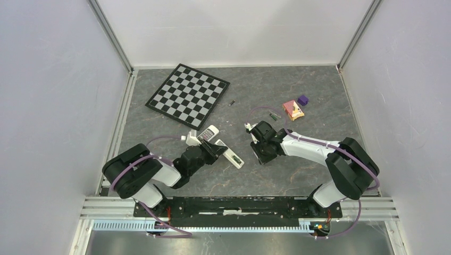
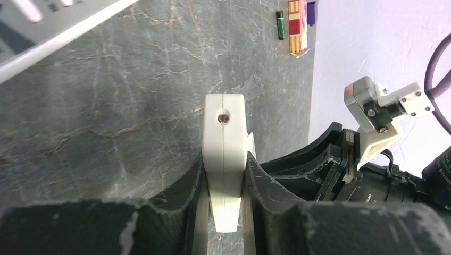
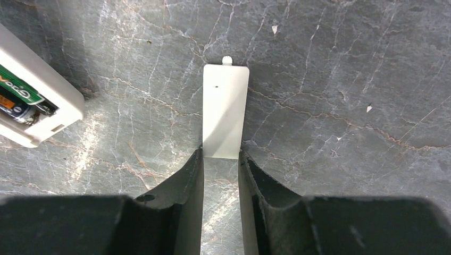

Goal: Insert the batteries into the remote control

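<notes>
Table: grey slate; everything below is lying on it or being held just above it.

Chessboard: lying flat at the far left, turned at an angle to the walls.

Left gripper: being kept at a narrow opening, both fingers pressed to the flat faces of the remote. The remote is being held flat, its free end pointing out toward the table's middle. In the right wrist view its back is being shown open, with batteries seated in the compartment, one in green wrap and one dark.

Right gripper: jaws set narrow, fingertips being pressed against both long edges of the near end of the cover. The cover is a thin white plate with a small tab at its far end, and it is being held just beside the remote without touching it.

Second remote: lying keypad up between the chessboard and the left gripper.

Orange block and purple block: resting at the far right, just beside each other.

Green battery: lying loose near the orange block, beyond the right gripper.

Dark battery: lying loose just off the chessboard's right corner, well apart from both remotes.
</notes>
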Robot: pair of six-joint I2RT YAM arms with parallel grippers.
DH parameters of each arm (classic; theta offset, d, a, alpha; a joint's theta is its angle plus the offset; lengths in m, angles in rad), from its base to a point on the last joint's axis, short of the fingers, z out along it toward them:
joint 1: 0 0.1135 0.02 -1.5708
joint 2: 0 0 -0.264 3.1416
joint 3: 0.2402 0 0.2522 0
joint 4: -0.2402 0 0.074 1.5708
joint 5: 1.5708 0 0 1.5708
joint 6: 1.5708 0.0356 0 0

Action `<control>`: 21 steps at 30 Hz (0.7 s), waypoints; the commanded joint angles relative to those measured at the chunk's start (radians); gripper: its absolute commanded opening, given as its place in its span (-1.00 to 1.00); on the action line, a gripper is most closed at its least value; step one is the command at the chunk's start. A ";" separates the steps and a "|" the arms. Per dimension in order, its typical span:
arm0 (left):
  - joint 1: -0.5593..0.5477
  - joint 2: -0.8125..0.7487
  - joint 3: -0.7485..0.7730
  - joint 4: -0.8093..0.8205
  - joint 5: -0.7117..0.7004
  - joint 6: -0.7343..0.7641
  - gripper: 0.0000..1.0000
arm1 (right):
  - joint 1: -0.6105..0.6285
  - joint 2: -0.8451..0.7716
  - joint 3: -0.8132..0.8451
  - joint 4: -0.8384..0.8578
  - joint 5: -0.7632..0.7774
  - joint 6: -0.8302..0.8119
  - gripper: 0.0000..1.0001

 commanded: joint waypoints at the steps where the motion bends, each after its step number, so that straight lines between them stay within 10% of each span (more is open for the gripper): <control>1: -0.011 0.006 -0.033 0.017 -0.113 -0.078 -0.74 | -0.009 0.046 -0.056 0.042 0.007 -0.016 -0.39; 21: -0.050 -0.321 0.041 -0.790 -0.261 -0.236 0.71 | -0.008 0.060 -0.055 0.050 -0.010 -0.022 -0.40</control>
